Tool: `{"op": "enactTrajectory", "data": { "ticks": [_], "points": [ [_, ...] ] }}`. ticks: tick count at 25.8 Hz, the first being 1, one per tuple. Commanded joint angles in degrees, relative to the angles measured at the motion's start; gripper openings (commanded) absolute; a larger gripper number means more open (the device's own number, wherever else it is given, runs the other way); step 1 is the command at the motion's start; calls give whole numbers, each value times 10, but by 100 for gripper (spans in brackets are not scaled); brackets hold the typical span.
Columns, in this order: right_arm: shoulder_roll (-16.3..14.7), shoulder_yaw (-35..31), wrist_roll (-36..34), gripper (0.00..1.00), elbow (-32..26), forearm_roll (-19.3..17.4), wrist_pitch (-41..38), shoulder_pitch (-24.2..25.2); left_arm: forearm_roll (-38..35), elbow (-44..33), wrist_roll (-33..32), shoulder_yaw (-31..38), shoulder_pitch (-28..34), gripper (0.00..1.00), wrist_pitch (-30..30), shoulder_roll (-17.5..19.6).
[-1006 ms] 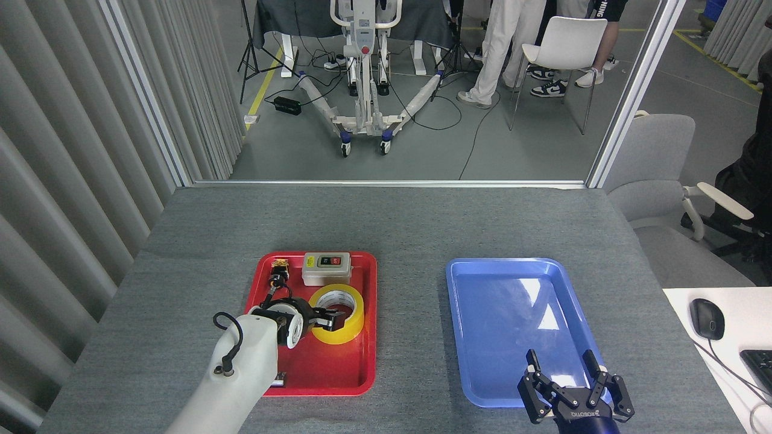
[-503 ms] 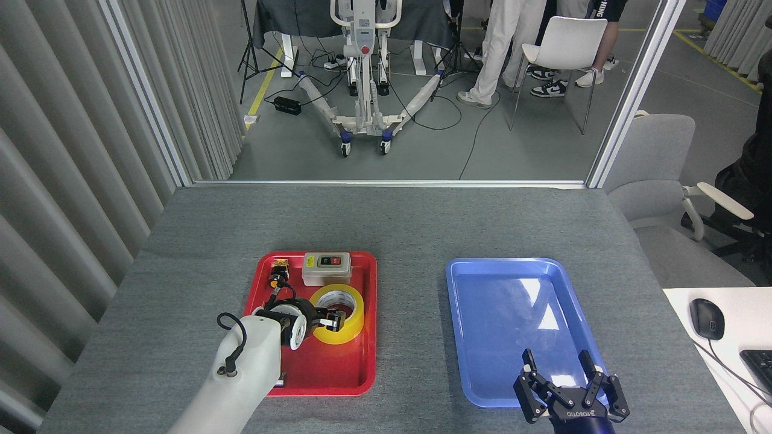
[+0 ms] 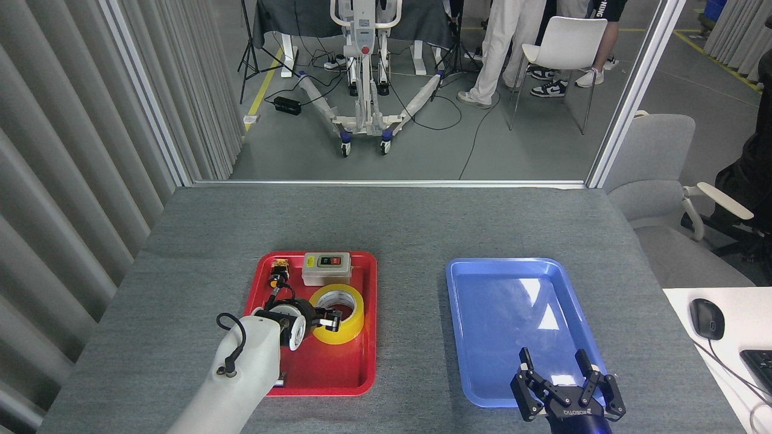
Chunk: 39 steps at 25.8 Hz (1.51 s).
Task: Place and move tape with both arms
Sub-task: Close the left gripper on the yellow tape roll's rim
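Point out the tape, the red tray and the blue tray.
tape (image 3: 353, 314): head view, on the yellow right side of the roll.
red tray (image 3: 338, 369): head view, on its bare floor near the front.
blue tray (image 3: 500, 313): head view, on its bare floor.

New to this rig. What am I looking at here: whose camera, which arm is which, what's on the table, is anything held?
The single view comes from the humanoid's own head, looking forward and down at a grey table. The white arm entering at lower left is its left arm; the left gripper sits at the near rim of the yellow tape roll, one finger seemingly inside the core, but a firm grip cannot be confirmed. The tape lies in a red tray with a grey switch box and a small yellow-black part. The right gripper, fingers spread open, hovers at the near edge of the blue tray, holding nothing.
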Motion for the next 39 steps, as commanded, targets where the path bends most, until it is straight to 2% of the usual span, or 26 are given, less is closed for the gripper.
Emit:
{"op": "enactTrajectory", "data": {
  "ticks": [1, 8, 11, 22, 30, 32, 39],
  "points": [
    [0, 0, 1, 100, 0, 0, 0, 0, 0, 0, 6, 0, 0, 65, 0, 0],
    [0, 0, 1, 100, 0, 0, 0, 0, -1, 29, 52, -10, 0, 65, -7, 4],
    [0, 0, 0, 100, 0, 0, 0, 0, 0, 30, 55, -10, 0, 61, -7, 6],
    [-1, -1, -6, 100, 0, 0, 0, 0, -2, 30, 78, -10, 0, 60, -2, 14],
    [-1, -1, -6, 100, 0, -1, -1, 1, -2, 29, 89, -10, 0, 49, -4, 14],
    [0, -1, -6, 100, 0, -1, -1, 2, -2, 29, 89, -10, 0, 44, -6, 14],
    [-2, 0, -24, 100, 0, -2, -3, -2, -2, 29, 86, -10, 0, 40, -8, 16]
  ]
}}
